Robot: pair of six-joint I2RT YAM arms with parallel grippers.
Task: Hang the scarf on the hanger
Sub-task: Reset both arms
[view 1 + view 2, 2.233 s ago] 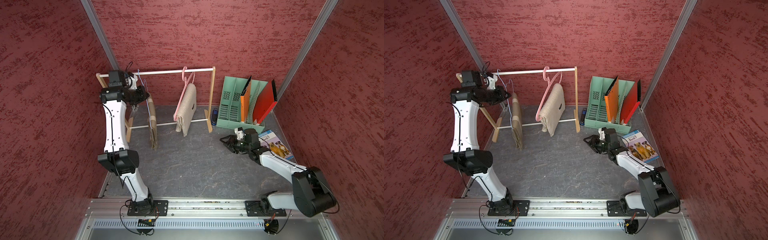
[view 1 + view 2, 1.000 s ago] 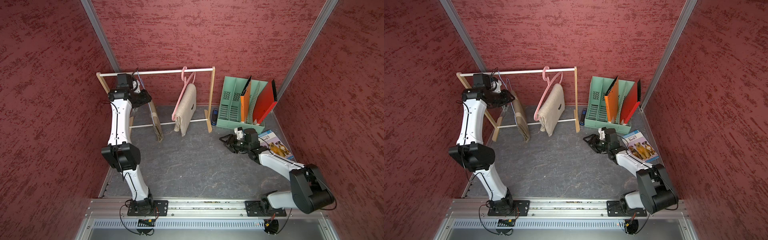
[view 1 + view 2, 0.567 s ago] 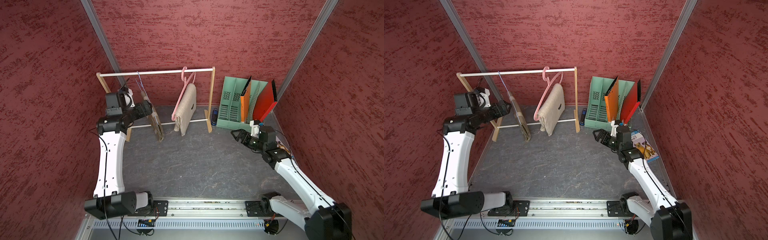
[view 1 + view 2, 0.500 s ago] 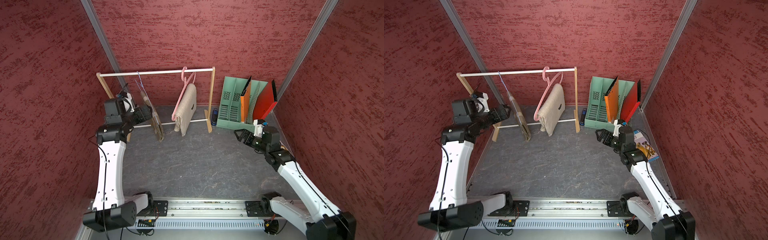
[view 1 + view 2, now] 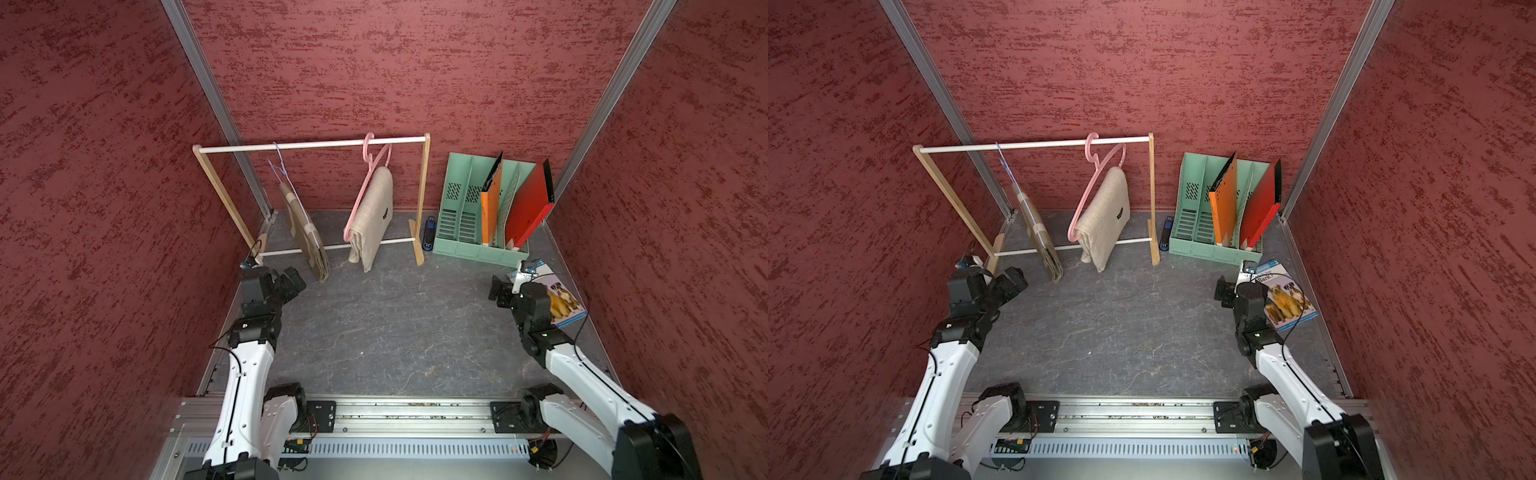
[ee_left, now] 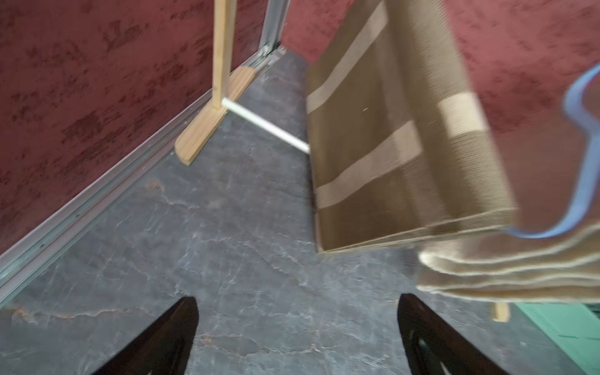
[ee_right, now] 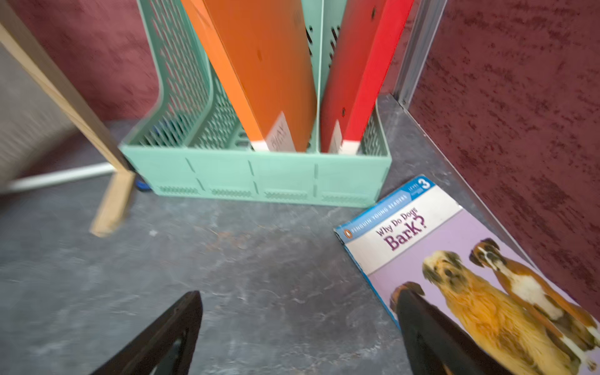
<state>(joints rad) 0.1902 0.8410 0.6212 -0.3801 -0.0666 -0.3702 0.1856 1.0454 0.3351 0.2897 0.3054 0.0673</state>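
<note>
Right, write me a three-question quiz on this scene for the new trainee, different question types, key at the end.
1. True or false: the left gripper and the right gripper are both open and empty.
2. Which hanger carries the brown striped scarf? A) pink plastic hanger B) thin blue hanger C) none
3. How many upright folders stand in the mint green plastic file rack?
Key: 1 true; 2 B; 3 two.
</note>
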